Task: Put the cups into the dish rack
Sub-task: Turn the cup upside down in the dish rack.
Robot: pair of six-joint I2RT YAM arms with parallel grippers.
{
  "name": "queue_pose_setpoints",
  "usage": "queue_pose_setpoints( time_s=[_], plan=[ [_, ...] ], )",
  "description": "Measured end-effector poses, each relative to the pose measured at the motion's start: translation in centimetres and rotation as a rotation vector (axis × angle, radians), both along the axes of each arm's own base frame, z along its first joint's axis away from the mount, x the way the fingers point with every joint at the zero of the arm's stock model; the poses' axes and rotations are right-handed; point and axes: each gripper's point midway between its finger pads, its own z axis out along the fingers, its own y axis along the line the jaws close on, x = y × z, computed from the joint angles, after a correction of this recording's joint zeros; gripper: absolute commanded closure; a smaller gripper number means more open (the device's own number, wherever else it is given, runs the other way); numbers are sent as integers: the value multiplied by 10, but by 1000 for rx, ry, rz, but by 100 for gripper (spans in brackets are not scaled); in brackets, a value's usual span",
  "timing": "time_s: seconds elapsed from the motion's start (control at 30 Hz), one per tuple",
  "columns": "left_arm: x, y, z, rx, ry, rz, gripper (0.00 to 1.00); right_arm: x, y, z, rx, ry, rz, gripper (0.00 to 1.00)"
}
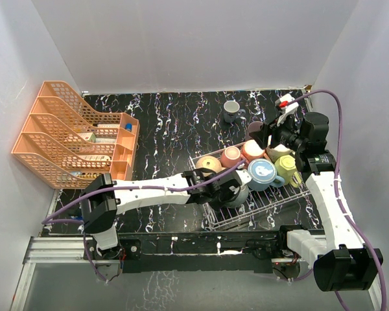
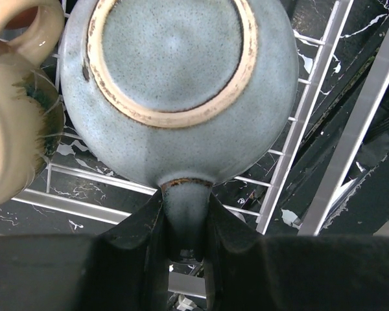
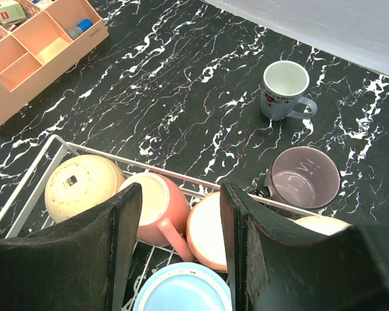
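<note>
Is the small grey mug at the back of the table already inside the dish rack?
No, the small grey mug stands upright on the table, apart from the dish rack.

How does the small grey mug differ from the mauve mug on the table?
The small grey mug is white inside; the mauve mug is mauve inside. The grey one stands well apart from the dish rack; the mauve one sits close beside it. Both are outside the rack, on the table.
</note>
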Motion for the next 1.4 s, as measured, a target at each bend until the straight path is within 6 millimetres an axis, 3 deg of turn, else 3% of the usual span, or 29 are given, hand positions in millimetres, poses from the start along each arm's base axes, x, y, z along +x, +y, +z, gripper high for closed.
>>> queue_pose_setpoints(
  time_s=[0.43,0.8,0.93,1.23,1.4],
  plan=[
    [2,3,3,32,-19,11,65,-4,5,1,-10,-18,49,46],
    [0,5,13,17,-28,26,54,-26,13,-11,-92,-26,175,46],
    [-3,5,39,-78,-33,36,47,-38,14,-22,-150,-12,241,46],
    [-16,22,140,-503,-86,48,35,-95,21,-42,-367,-146,561,51],
    [-2,43,158,-605,-106,116,30,-122,25,-60,-442,-224,718,52]
  ],
)
